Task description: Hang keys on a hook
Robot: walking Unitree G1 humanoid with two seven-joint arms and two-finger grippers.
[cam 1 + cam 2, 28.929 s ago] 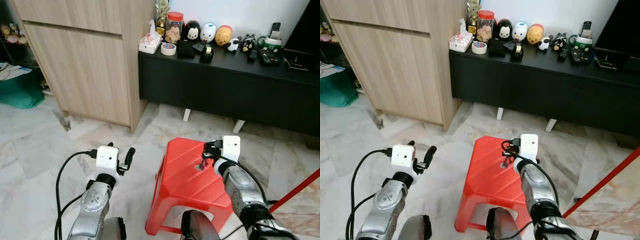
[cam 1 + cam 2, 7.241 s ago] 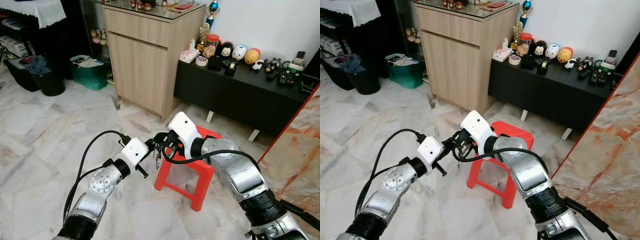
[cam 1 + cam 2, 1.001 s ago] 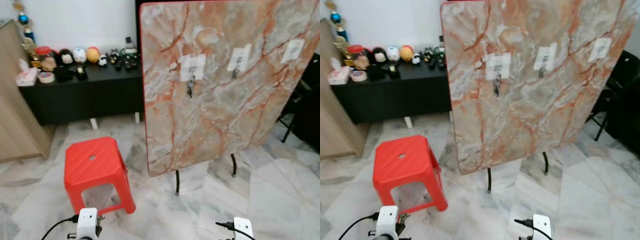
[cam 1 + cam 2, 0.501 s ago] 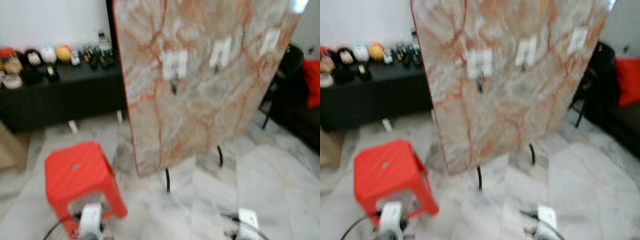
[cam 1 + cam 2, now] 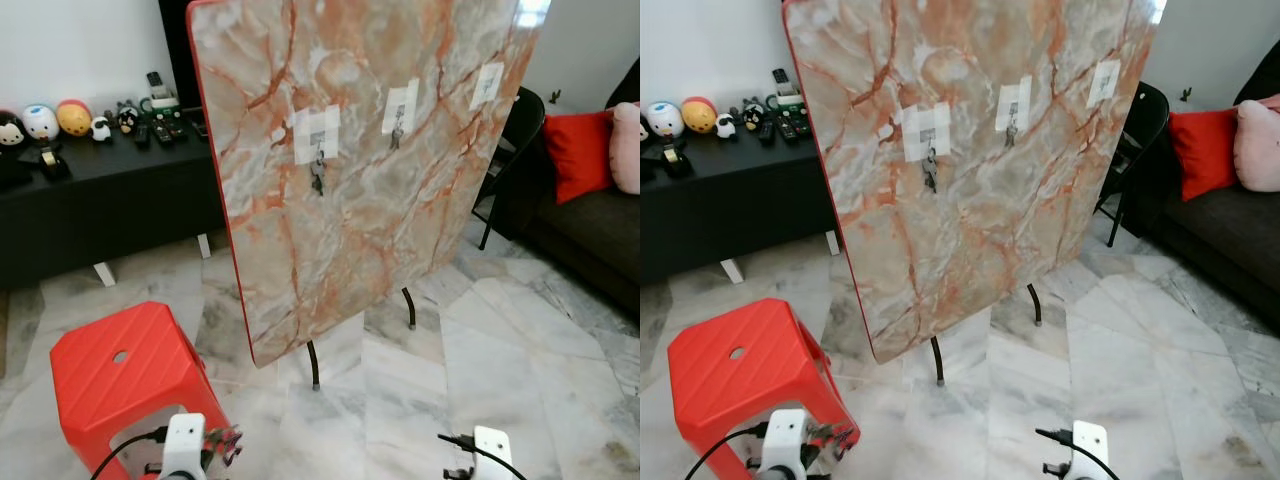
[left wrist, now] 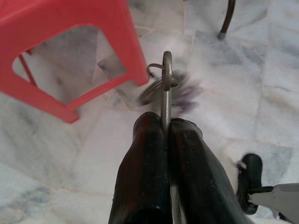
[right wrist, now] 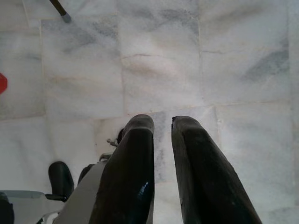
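Pale marble floor (image 5: 520,360) across the lower half of the head view. Centre frame, leaning on thin black legs, a marble board (image 5: 400,210) edged in red. Across its upper part, three white hook patches: the first hook (image 5: 317,135) already carrying a bunch, the middle hook (image 5: 399,107) seemingly with something small hanging, the far hook (image 5: 487,85) at upper right apparently bare, though too small to be sure. Lower left, a red stool (image 5: 110,370); behind it at the left edge, a black cabinet (image 5: 110,190) with toys on top. Far right, a sofa (image 5: 590,220) with a red cushion. Both wrists low at the bottom edge, well apart from the board.

Left wrist view: left gripper (image 6: 166,127) pressed closed on the keys (image 6: 166,79), pinching only a thin metal shank, ring and bunch dangling past the tips and blurred. Beyond, a stool leg and floor.

Right wrist view: right gripper (image 7: 162,122) over bare floor, fingers a narrow gap apart, holding nothing.

Likely trouble: slim, edge-on pinch, so a possible slip or twist of the bunch during the lift; swinging ring, so a possible miss at a small hook; a hard nudge possibly tipping the leaning board.
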